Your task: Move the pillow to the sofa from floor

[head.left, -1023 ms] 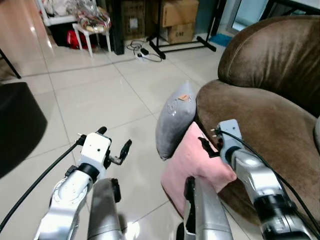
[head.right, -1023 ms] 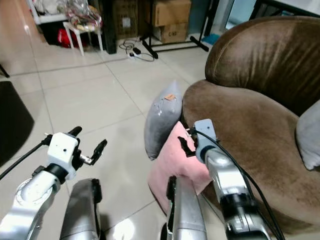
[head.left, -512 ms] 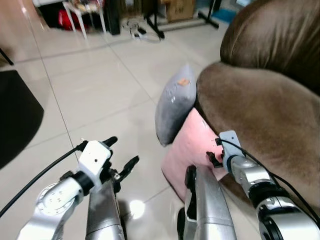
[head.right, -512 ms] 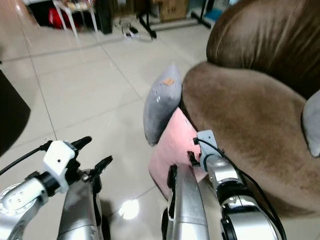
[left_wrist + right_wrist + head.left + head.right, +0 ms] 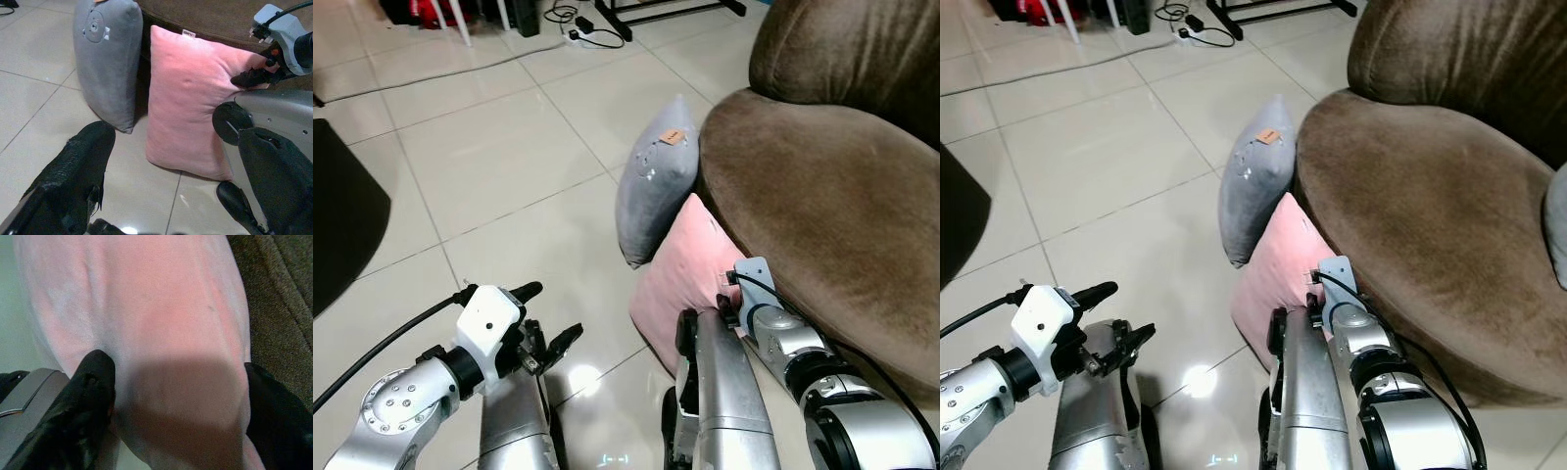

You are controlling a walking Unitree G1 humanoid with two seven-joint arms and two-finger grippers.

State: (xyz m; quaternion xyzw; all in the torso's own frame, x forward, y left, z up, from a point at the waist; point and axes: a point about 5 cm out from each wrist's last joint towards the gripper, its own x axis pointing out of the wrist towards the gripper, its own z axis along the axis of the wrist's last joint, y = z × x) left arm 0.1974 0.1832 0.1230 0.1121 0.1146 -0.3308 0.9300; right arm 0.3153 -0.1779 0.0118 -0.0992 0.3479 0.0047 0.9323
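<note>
Two pillows are propped upright on the tiled floor [image 5: 499, 176] against the front of the brown sofa [image 5: 822, 206]. The pink pillow [image 5: 680, 279] is leaned on the sofa's seat edge, with its lower edge on the tiles, and the grey pillow [image 5: 654, 181] is stood just beside it, farther from the robot and touching it along one side.

The right gripper [image 5: 171, 396] is pushed up against the pink pillow on the side nearest the sofa; in the right wrist view its two black fingers [image 5: 93, 382] are seen spread wide, one on each side of a bulge of pink fabric, so the claw is released and not yet clamped on the cloth. The sofa's brown upholstery is seen just past the far finger.

The left gripper [image 5: 546, 321] is held low over the tiles, well apart from the sofa and short of both pillows, with its fingers parted and nothing between them.

A dark piece of furniture stands on the tiles far from the sofa, and a tangle of cables [image 5: 573, 18] is seen beyond the pillows.
</note>
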